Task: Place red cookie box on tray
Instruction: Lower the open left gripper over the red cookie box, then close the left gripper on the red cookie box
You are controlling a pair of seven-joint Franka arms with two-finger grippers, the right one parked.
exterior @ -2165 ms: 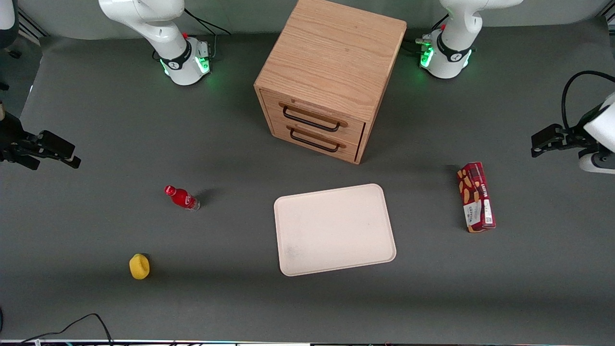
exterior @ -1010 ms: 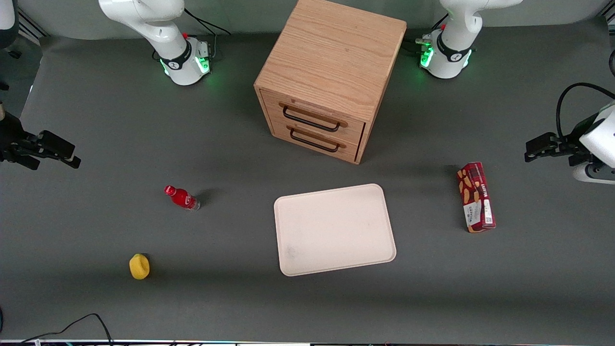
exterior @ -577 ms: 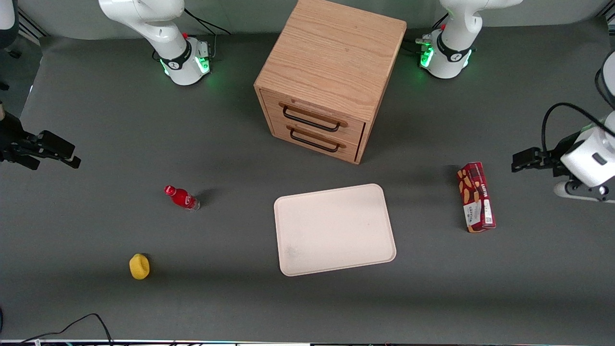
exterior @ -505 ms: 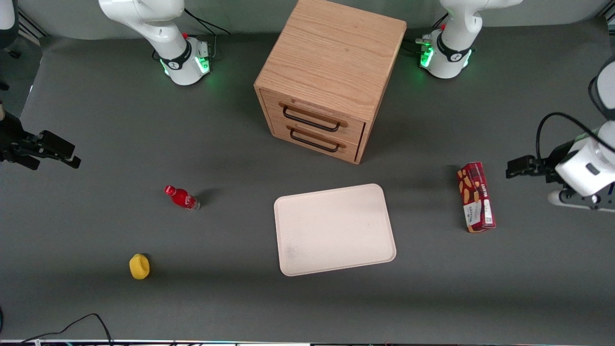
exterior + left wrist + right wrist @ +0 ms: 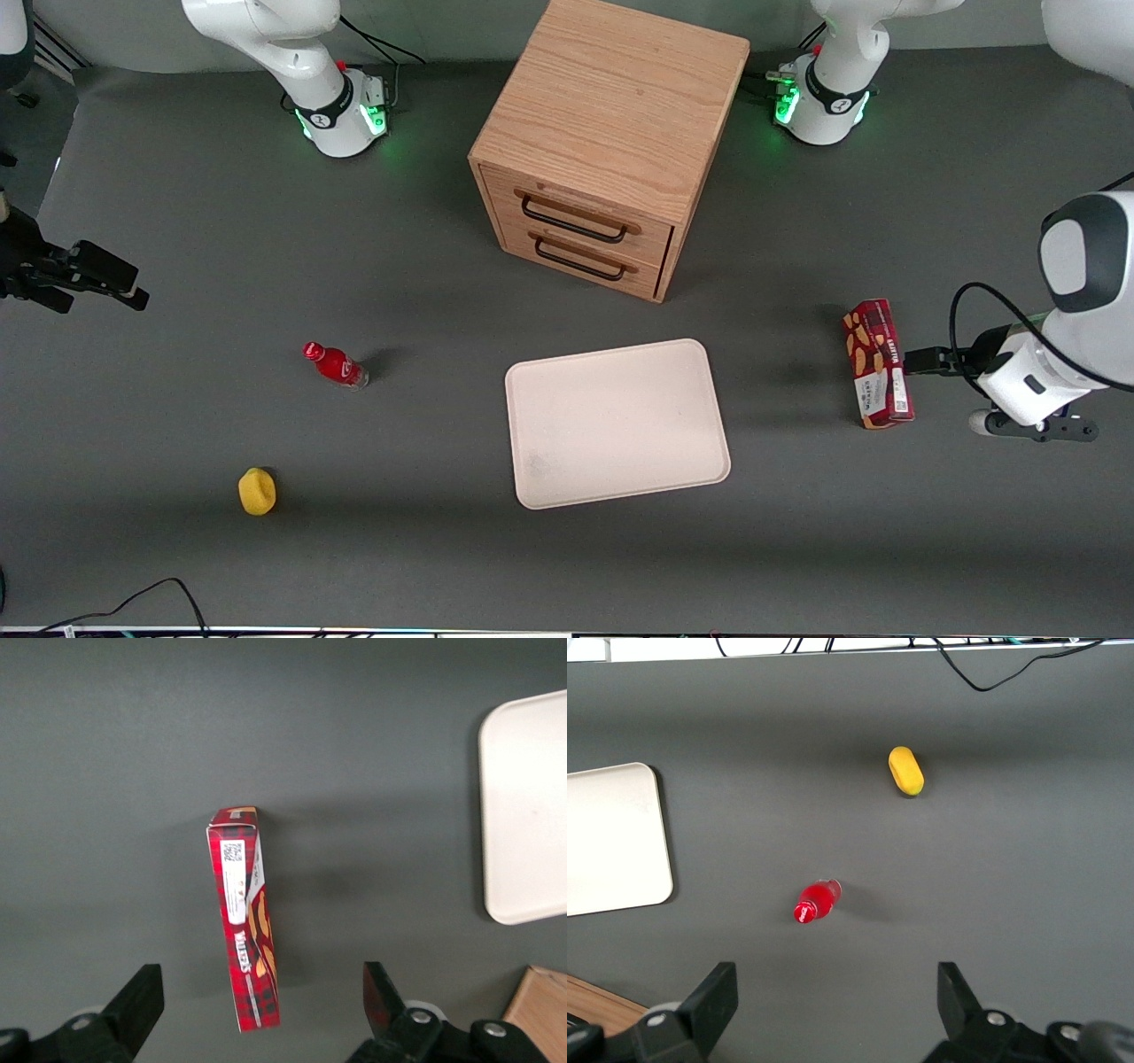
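The red cookie box (image 5: 876, 363) (image 5: 245, 920) lies flat on the grey counter (image 5: 443, 549), well apart from the tray (image 5: 617, 423) (image 5: 523, 806) — toward the working arm's end. The gripper (image 5: 921, 361) (image 5: 261, 1010) hovers just beside it, jaws spread wide — nothing between them. A wooden drawer cabinet (image 5: 602, 142) stands farther from the camera.

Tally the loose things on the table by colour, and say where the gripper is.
Red: 2, cookie box and bottle
Yellow: 1, yellow object
Cream: 1, tray
Wood: 1, drawer cabinet
Total: 5
Gripper: open, above the box.
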